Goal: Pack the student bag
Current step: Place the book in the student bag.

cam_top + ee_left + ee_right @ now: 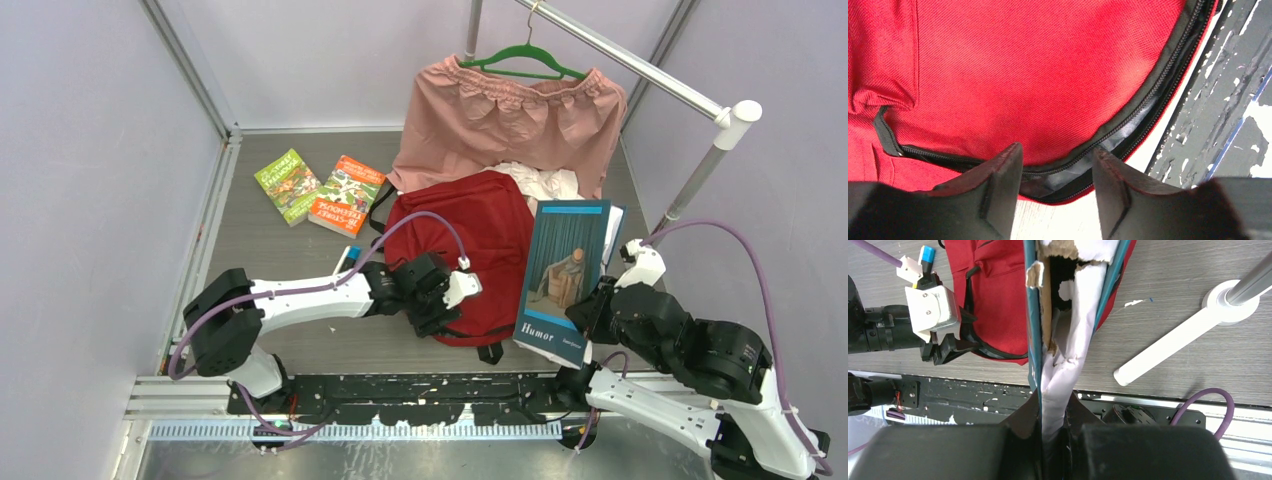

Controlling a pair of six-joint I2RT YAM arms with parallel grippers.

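The student bag [470, 235] is a dark-red backpack lying flat mid-table, its black zipper [1128, 112] partly open along the near edge. My left gripper [437, 318] hovers over that near edge; in the left wrist view it [1057, 152] is open, with the zipper gap between the jaws but not pinched. My right gripper [590, 318] is shut on the right edge of a teal book titled "Humor" [565, 265] and holds it tilted up just right of the bag. In the right wrist view the gripper [1053, 399] clamps the book [1032, 315], whose page side is torn.
Two colourful books [287, 185] [345, 195] lie at the back left. A white pen [350, 258] and a black marker with a blue cap lie left of the bag. A pink garment [500, 120] on a green hanger and a white cloth [545, 182] sit behind the bag. A metal rail [640, 65] and its post stand at right.
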